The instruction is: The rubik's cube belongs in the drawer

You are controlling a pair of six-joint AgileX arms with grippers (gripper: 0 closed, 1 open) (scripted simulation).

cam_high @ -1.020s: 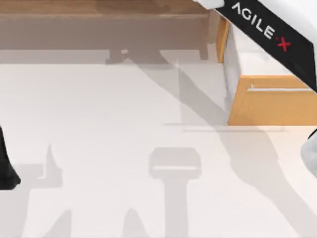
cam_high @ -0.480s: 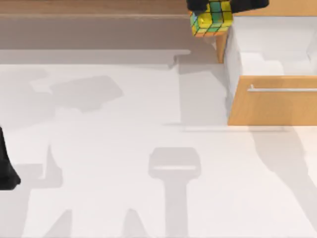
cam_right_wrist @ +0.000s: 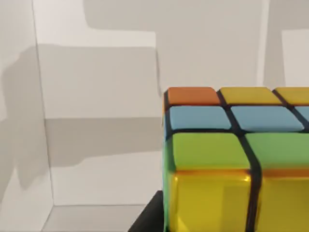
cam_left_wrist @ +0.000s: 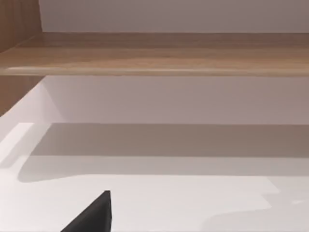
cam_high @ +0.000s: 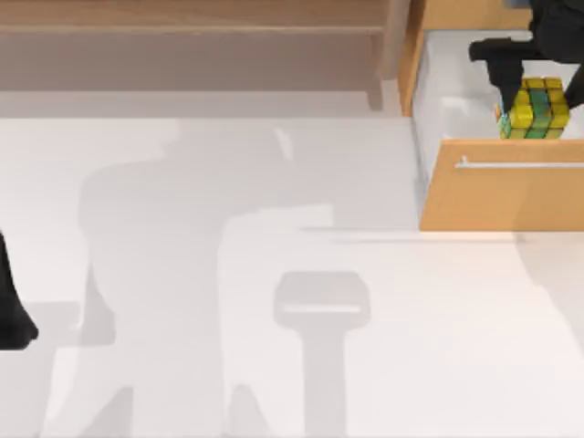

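hanging inside the open drawer (cam_high: pixel 497 196), the rubik's cube (cam_high: pixel 535 109) shows yellow, green and blue squares. right gripper (cam_high: pixel 538 96) jaws clamp it. long brown shelf (cam_high: pixel 192 36) alongside; left gripper (cam_high: pixel 14 315) jaws: cannot tell.

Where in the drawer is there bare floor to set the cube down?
The drawer has bare white floor from its left wall across to the rubik's cube. The crowded part is by the front panel at the right, where the right gripper holds the cube. The left gripper sits parked at the table's left edge.
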